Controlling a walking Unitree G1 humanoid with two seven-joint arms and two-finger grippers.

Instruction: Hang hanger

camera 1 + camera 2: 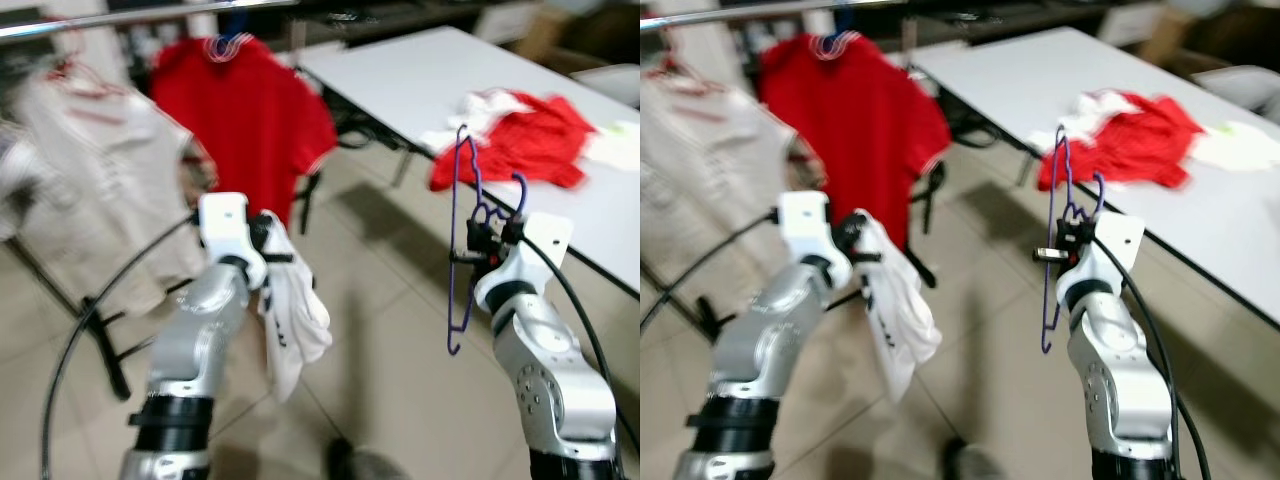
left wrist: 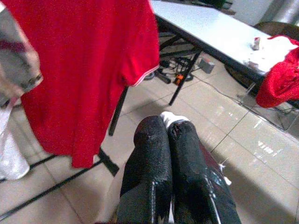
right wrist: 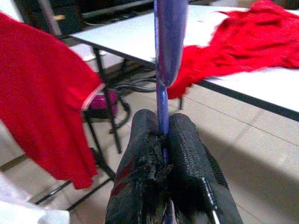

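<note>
My right gripper (image 1: 492, 240) is shut on a purple hanger (image 1: 462, 240), which it holds upright over the floor with the hook near its fingers; the hanger's bar (image 3: 163, 51) runs between the closed fingers in the right wrist view. A white garment (image 1: 290, 315) droops from my left gripper (image 1: 268, 240), which is shut on it. White cloth (image 2: 172, 117) peeks past the left fingers (image 2: 154, 163). Ahead on the left a metal rail (image 1: 120, 18) carries a red shirt (image 1: 245, 115) and a pale shirt (image 1: 95, 170).
A white table (image 1: 420, 70) stands at the right with a heap of red and white clothes (image 1: 525, 135) on it. The rack's dark legs (image 1: 105, 350) spread over the tiled floor at the left. Open tiled floor lies between rack and table.
</note>
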